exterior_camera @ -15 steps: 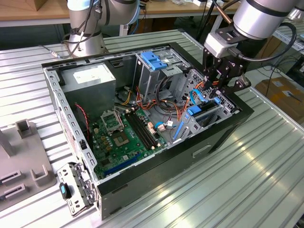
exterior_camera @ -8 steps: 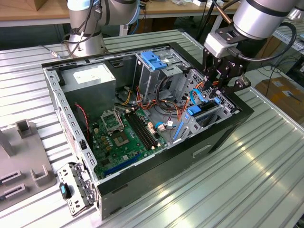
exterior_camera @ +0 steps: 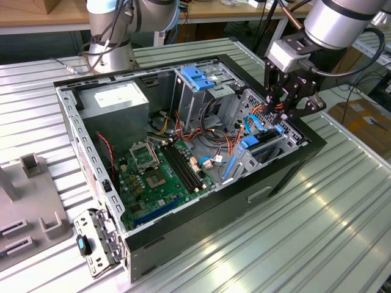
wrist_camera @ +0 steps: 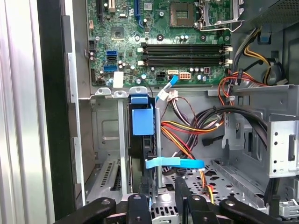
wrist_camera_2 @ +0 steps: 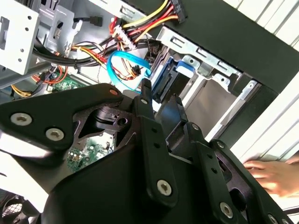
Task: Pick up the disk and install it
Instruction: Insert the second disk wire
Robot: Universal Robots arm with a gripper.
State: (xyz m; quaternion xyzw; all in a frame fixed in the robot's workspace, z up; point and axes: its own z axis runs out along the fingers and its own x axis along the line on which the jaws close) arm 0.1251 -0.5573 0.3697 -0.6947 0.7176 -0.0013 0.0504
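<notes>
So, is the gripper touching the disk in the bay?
Cannot tell. In the first wrist view the gripper overlaps the disk; neither gap nor contact shows plainly.

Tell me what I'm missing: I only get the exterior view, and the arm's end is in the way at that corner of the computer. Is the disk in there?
Observer: Yes. In the first wrist view the disk stands on edge in a slot of the metal cage, its blue frame facing the green circuit board.
Operator: Is anyone near the machine? I see nobody.
Observer: In the second wrist view a person's hand shows over the table, just outside the black computer case.
</notes>
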